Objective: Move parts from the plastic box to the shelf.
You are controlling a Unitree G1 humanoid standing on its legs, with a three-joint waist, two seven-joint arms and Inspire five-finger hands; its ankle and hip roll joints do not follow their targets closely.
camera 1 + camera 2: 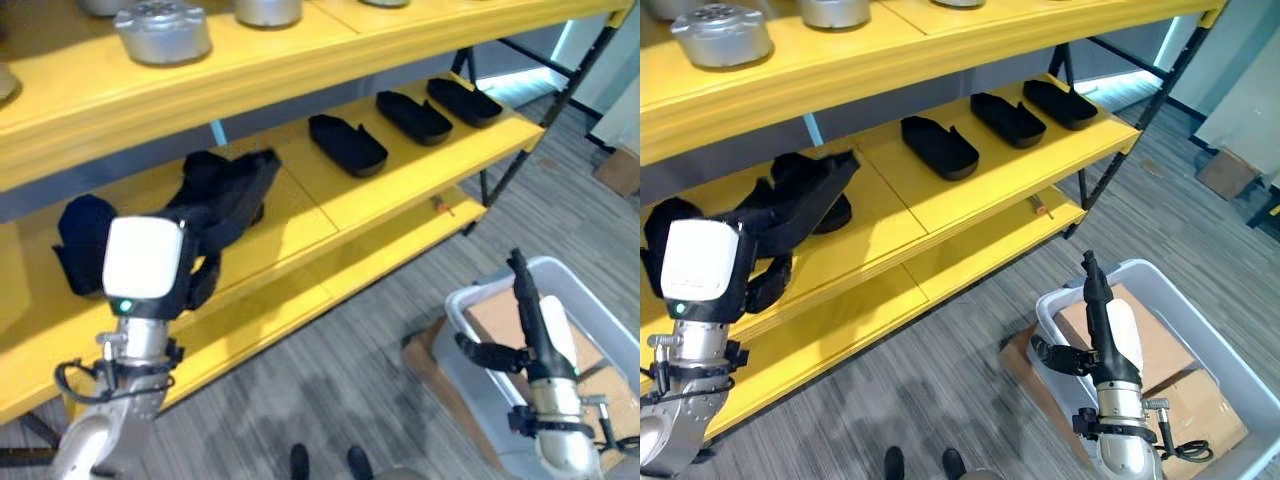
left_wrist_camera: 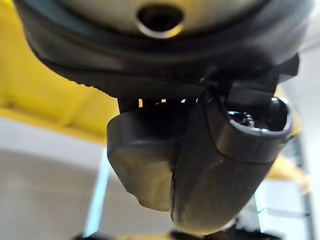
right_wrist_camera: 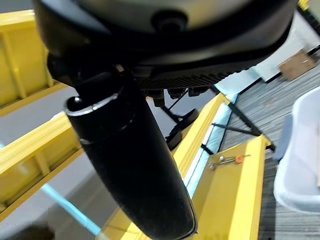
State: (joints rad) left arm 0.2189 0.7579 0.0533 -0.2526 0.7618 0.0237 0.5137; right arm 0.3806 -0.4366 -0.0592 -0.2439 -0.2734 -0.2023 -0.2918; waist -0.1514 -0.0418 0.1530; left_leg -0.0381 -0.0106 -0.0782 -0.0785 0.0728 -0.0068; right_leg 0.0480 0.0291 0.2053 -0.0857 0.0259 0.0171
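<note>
1. Left hand (image 1: 205, 225) nearest the lens in the left eye view, raised over the middle board of the yellow shelf (image 1: 400, 175). Its dark fingers are curled around a black part (image 1: 235, 190), which hangs just above the board beside another black part (image 1: 82, 240) at the shelf's left end. Judged: the part is held low so it can be set into the open spot in the row
2. Further along the same board, three black parts (image 1: 347, 145) lie in a spaced line, well apart from the hand. Grey metal parts (image 1: 163, 32) sit on the top board. A small tool with an orange tip (image 1: 441, 206) lies on the lowest board
3. Right eye view: right hand (image 1: 1098, 300) is held level over the plastic box (image 1: 1215, 330) on the floor, fingers straight and pointing forward, thumb out to the side, holding nothing. Cardboard (image 1: 1155, 350) lines the box; no loose parts can be made out in it. Judged: this hand waits clear of the shelf
4. Left wrist view: the hand's dark bulk with its thumb (image 2: 227, 175) folded inward, yellow shelf behind
5. Right wrist view: a straight dark finger (image 3: 130, 165), with the shelf and the box's pale rim beyond
</note>
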